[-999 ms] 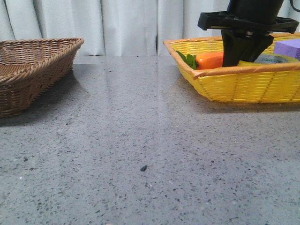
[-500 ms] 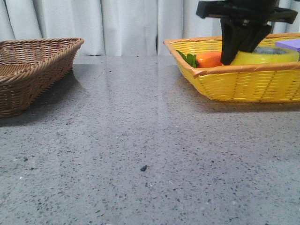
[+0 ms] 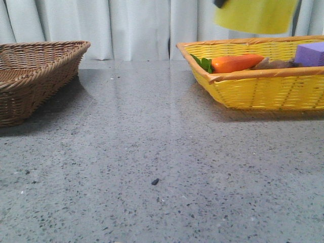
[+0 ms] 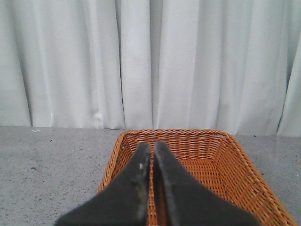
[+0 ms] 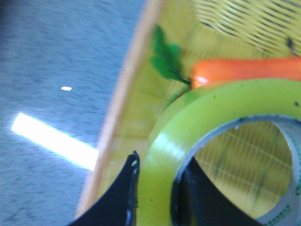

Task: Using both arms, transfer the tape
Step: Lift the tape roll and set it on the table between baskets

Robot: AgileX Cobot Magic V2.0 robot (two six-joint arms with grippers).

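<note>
— Status? 
— Right gripper pinches the tape wall, roll lifted above the yellow basket. Left gripper closed, empty, over the brown basket. 
— Advice? 
— Carry level, slowly; left must open first.

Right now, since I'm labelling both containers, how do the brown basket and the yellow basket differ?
The brown basket is dark natural wicker on the left; the yellow basket is bright yellow with an orange rim, on the right. The brown basket's visible interior looks bare, while the yellow basket holds a toy carrot and a purple block. Both are woven with sloped sides.
</note>
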